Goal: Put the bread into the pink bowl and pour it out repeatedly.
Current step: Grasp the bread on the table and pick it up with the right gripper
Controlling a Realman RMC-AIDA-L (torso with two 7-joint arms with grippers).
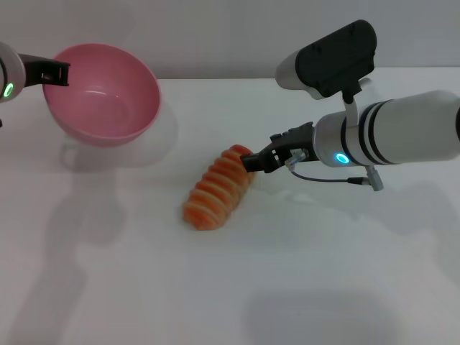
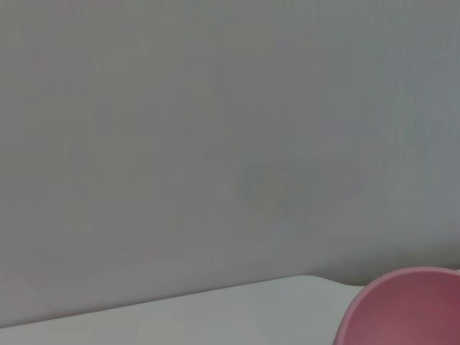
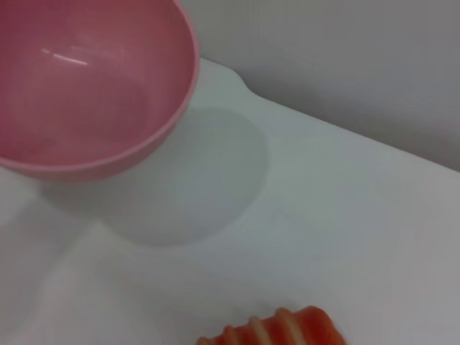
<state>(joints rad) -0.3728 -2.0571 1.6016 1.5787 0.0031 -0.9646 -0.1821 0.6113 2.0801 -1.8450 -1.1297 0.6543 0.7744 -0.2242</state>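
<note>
Bread (image 1: 218, 190) lies flat on table (image 1: 323, 273), bowl empty. Right gripper (image 1: 249, 161) at loaf's far end, fingers' spread not discernible. Left gripper (image 1: 59, 73) clamps rim of pink bowl (image 1: 102, 93), held tilted above table. Advice: straddle loaf across width, close firmly, lift clear before crossing to bowl.

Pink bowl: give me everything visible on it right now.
The round, glossy pink plastic bowl is deep and hemispherical with a plain rim, and empty inside. It is tilted, its opening turned toward the robot's right, and looks lifted off the white table, casting a shadow below. The left gripper meets its rim on the robot's left side. The striped orange-brown toy bread lies apart on the table.
</note>
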